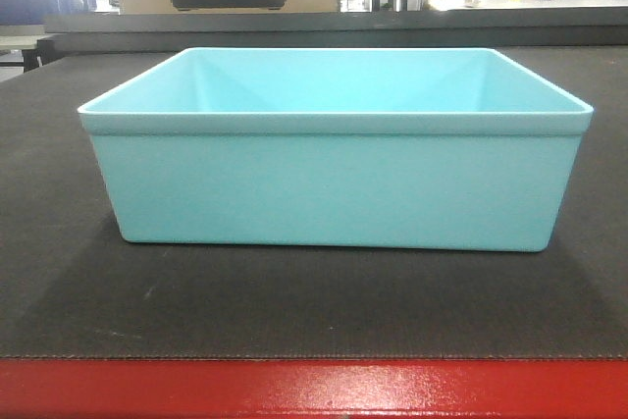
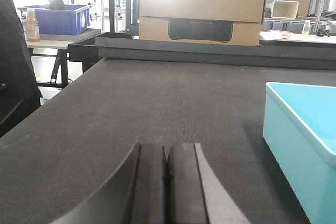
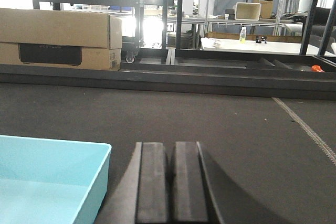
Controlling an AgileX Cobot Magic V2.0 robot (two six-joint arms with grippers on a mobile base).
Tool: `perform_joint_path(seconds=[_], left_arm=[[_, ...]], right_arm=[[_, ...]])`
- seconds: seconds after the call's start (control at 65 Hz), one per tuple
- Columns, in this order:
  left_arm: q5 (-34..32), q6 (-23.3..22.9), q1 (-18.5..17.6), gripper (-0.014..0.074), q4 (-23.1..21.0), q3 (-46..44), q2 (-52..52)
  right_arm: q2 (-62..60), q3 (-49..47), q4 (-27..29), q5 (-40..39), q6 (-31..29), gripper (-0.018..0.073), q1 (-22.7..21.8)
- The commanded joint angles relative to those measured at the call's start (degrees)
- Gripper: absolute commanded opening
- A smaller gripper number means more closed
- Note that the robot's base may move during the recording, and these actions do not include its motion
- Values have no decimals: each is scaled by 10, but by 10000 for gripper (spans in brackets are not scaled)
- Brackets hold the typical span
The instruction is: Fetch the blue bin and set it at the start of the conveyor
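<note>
While the bin [image 1: 334, 179] sat upright and empty on the belt [image 1: 59, 272], both grippers rested clenched on nothing, one on either side of it.

Largest first: the belt spread wide and dark under everything, its red strip [image 1: 314, 388] along the near edge in the front view; the bin stood squarely on it, just behind that strip, with no arm touching it. A cardboard box [image 2: 202, 14] lay beyond the belt's far rail. The left gripper [image 2: 167, 182] was low over the belt with the bin's wall to its right; the right gripper [image 3: 171, 182] was beside the bin's opposite wall, clear of the rim. By my judgement the placing looked done, so the sound move was to lift both arms straight away without brushing the thin rim or nudging the bin askew.
</note>
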Motion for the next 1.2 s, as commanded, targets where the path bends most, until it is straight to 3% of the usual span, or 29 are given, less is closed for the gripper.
perform_joint_path(seconds=[0.0, 0.43, 0.538, 0.753, 1.015, 1.184], left_arm=[[-11, 1, 3, -111, -4, -1, -4], [-11, 1, 3, -111, -4, -1, -4], [-11, 1, 3, -111, -4, -1, -4], [-11, 1, 3, -111, -4, -1, -4], [-11, 1, 3, -111, -4, -1, -4], [-11, 1, 3, -111, -4, -1, -4]], right_arm=[[-3, 2, -5, -13, -5, -162, -4], [-2, 3, -5, -19, -5, -162, -4], [-4, 18, 10, -38, -5, -162, -21], [-58, 149, 36, -116, -5, -162, -58], [-116, 341, 48, -214, -5, -162, -58], [-116, 342, 48, -249, -5, -162, -58]])
